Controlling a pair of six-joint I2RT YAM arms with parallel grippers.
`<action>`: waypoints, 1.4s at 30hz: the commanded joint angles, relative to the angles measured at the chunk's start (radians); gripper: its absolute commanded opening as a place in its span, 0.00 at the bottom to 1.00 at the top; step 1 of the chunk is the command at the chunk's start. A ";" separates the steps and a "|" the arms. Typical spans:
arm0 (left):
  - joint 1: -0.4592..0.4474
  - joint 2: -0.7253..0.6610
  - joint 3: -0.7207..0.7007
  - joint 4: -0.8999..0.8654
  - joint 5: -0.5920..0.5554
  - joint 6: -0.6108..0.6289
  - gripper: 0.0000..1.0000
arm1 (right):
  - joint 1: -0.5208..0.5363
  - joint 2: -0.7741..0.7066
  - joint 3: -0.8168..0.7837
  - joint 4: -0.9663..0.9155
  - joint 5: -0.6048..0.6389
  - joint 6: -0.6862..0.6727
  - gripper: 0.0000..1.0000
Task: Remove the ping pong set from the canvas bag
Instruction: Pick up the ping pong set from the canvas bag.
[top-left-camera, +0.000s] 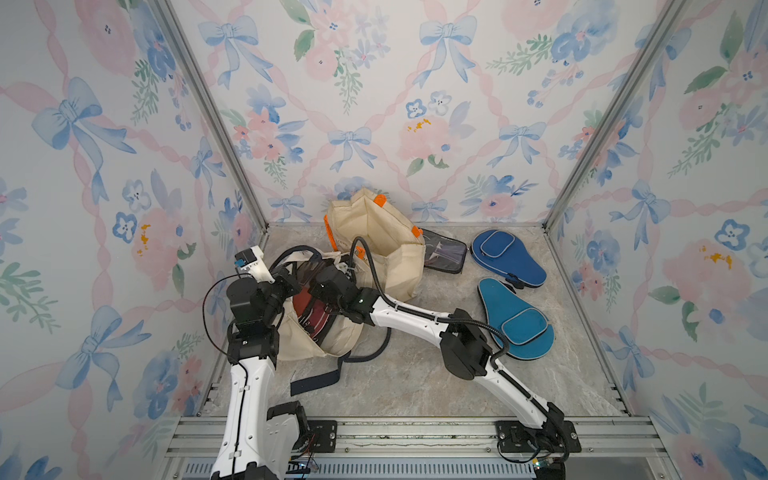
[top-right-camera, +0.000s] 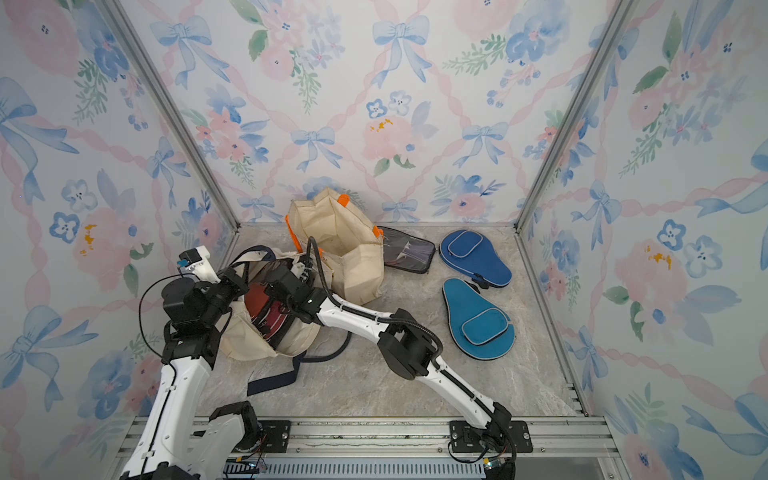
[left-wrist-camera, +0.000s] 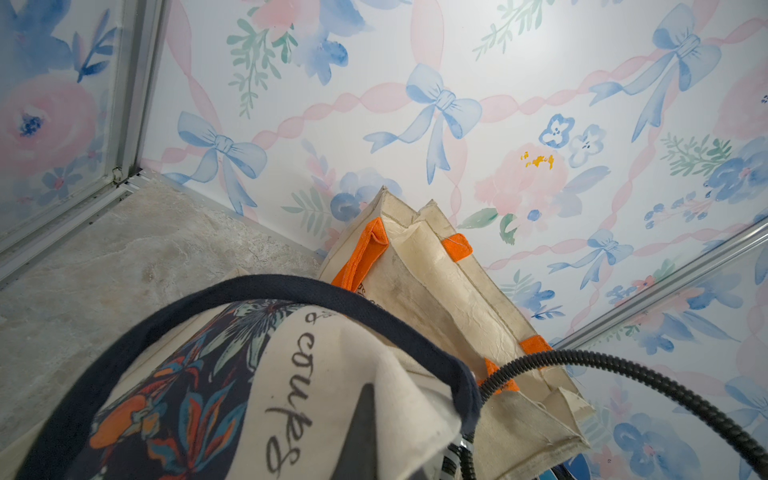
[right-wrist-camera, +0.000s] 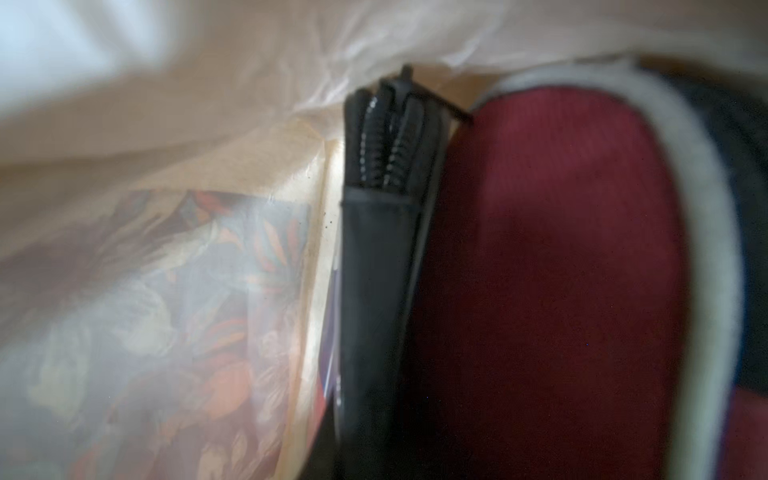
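The left claw is pressed together on the rim of the canvas bag, which is held open by it. The right claw is sunk into the bag's mouth and is pressed together. In the right wrist view it lies against the black zipped edge of the ping pong set, but whether that edge is pinched cannot be told. The set, red inside its case, is seen in the bag between the two claws in both top views.

Just below the claws, a navy strap of the bag is spread on the grey marbled surface. Just beyond the right claw, a second cream bag with orange handles is stood upright. To the right of it a clear pouch is laid flat. Further to the right, well apart from both claws, a teal cover and a dark blue cover are laid side by side.

The surface is closed in on three sides by walls papered with blue bows and pink flowers, joined at metal frame posts.
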 joint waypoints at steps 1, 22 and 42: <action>-0.009 -0.037 0.027 0.195 0.060 -0.012 0.00 | -0.017 -0.066 -0.095 0.125 0.039 -0.059 0.00; 0.063 -0.021 0.027 0.161 -0.015 -0.021 0.00 | 0.046 -0.389 -0.546 0.576 0.095 -0.270 0.00; 0.116 -0.010 0.027 0.147 -0.046 -0.028 0.00 | 0.109 -0.718 -0.955 0.888 0.170 -0.613 0.00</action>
